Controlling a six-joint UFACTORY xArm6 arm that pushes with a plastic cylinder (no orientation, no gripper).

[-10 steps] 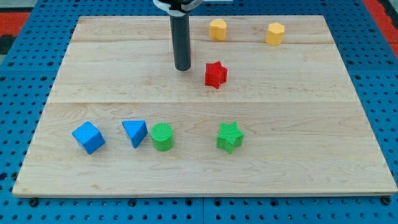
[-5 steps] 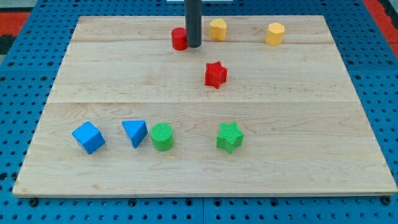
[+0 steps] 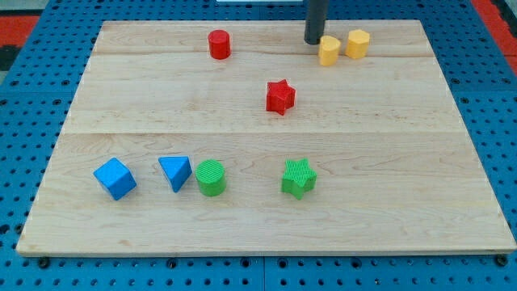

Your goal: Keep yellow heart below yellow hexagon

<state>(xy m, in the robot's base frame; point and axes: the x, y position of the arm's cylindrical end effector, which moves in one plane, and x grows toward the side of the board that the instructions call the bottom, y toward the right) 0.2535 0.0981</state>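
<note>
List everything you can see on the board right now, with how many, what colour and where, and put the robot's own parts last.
Wooden board: one, pale wood, on a blue pegboard.
Red cylinder: one, red, top, left of centre.
Red star: one, red, near the centre.
Yellow heart: one, yellow, top right.
Yellow hexagon: one, yellow, just right of the heart.
Blue cube: one, blue, lower left.
Blue triangle: one, blue, right of the cube.
Green cylinder: one, green, beside the triangle.
Green star: one, green, lower middle.
My tip: one dark rod, at the heart's upper left.
</note>
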